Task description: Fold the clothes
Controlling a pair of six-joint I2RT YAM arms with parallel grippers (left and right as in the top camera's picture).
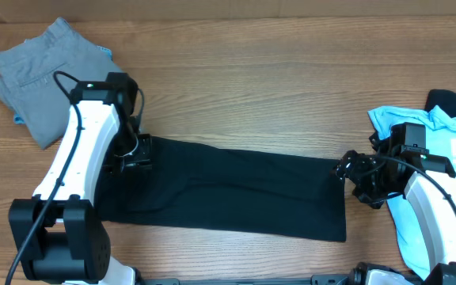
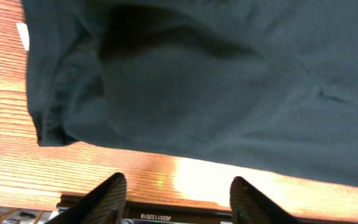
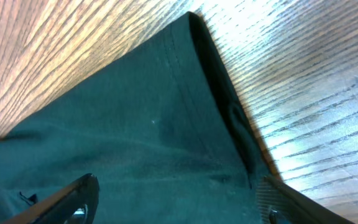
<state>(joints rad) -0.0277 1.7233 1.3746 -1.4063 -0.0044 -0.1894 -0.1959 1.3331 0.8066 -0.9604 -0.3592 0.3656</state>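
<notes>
— How was the left arm (image 1: 85, 146) posed?
— Bent forward from the near-left corner, left gripper (image 1: 131, 162) pointing down, jaws parted.
— And the other one?
— It reached inward from the near-right, right gripper (image 1: 347, 169) held low, fingers (image 3: 73, 198) spread wide.

- The T-shirt (image 1: 236, 186) is laid lengthwise across the middle of the table (image 1: 252, 79), nearer its front edge.
- The trousers (image 1: 42, 75) are heaped at the far left corner.
- The printed tee (image 1: 450, 142) is spread at the right edge, near the T-shirt's right end.
</notes>
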